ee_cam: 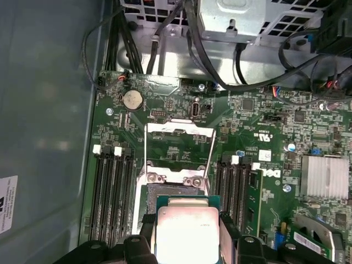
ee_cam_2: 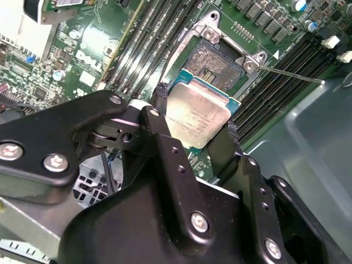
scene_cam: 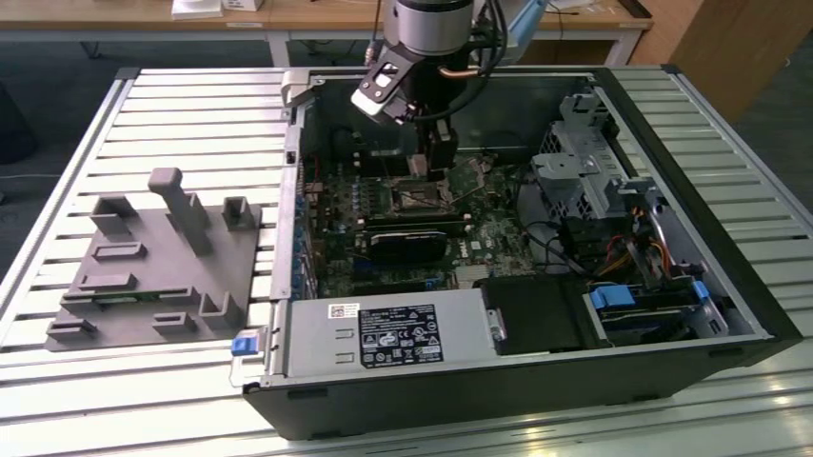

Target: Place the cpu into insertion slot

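Clasping the cpu, the end effector perhaps hovers above the half-hidden insertion slot.

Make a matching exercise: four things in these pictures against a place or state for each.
Things:
1 cpu
2 slot
3 coin cell
4 grey fixture

Places or states:
A on the slatted table
B held between the fingers
C bracket open, contacts bare
D round and silver

Pairs: 1-B, 2-C, 3-D, 4-A
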`<move>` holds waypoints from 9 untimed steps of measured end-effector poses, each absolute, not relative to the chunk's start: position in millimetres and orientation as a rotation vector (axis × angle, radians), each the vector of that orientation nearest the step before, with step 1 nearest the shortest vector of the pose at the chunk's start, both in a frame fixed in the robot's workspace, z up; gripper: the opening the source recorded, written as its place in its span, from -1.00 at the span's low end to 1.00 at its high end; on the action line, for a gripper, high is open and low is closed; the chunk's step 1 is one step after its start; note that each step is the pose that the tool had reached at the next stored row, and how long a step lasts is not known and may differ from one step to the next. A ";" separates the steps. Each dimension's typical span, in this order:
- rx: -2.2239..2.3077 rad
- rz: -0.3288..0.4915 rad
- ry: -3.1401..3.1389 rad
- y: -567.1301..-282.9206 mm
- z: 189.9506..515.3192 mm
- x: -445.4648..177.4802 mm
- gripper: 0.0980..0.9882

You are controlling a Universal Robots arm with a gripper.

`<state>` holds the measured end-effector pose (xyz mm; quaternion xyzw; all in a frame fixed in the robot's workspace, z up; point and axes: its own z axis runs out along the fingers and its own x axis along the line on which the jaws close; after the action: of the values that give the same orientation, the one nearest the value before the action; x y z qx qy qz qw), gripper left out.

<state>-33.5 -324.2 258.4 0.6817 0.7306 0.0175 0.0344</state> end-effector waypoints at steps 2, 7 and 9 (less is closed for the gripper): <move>2.096 0.054 2.246 -323.1 255.6 -33.5 0.00; 2.096 0.054 2.246 -320.5 249.1 -33.5 0.00; 2.096 0.054 2.246 -320.0 246.3 -33.5 0.00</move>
<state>-33.5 -320.0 246.3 0.6817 0.7306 0.0176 0.0344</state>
